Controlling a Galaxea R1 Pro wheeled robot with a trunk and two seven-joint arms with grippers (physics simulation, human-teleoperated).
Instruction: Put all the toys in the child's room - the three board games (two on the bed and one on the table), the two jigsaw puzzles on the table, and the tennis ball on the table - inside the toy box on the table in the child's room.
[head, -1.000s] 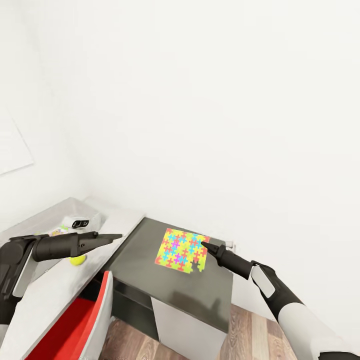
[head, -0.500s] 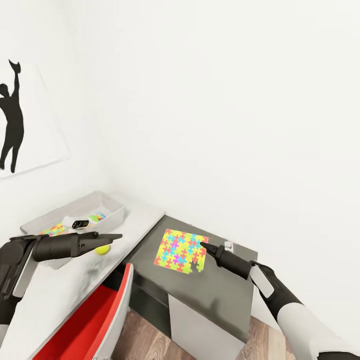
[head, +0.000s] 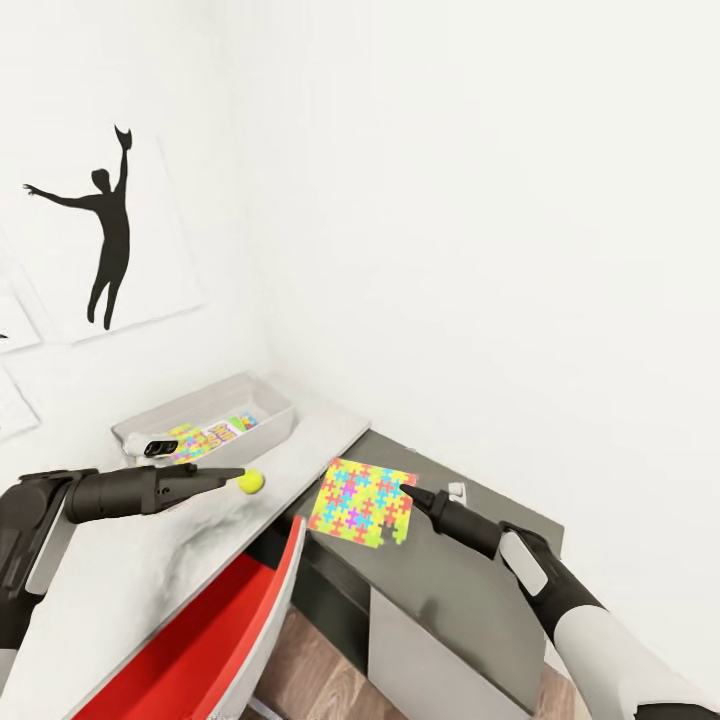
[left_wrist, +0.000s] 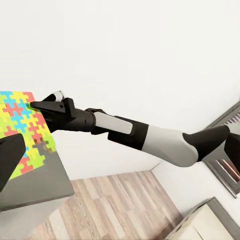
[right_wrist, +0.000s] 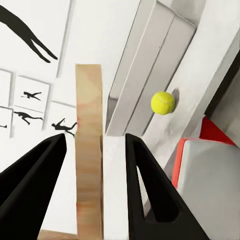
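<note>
- One toy box (head: 275, 415) sits at the far end of the pale table (head: 130, 580), against the wall; inside lie colourful flat items, at least one jigsaw-patterned (too small to count surely).
- One tennis ball (head: 250, 482) rests on the table near its right edge, just in front of the toy box.
- One jigsaw puzzle (head: 360, 500) is held up above the dark cabinet top (head: 470, 600).
- The right gripper (head: 408, 490) is clenched on the jigsaw puzzle's edge.
- The left gripper (head: 235, 472) hovers over the table beside the ball; its fingers are spread wide open, holding nothing.
- Several silhouette pictures (head: 100, 240) hang on the wall; no readable writing anywhere.
</note>
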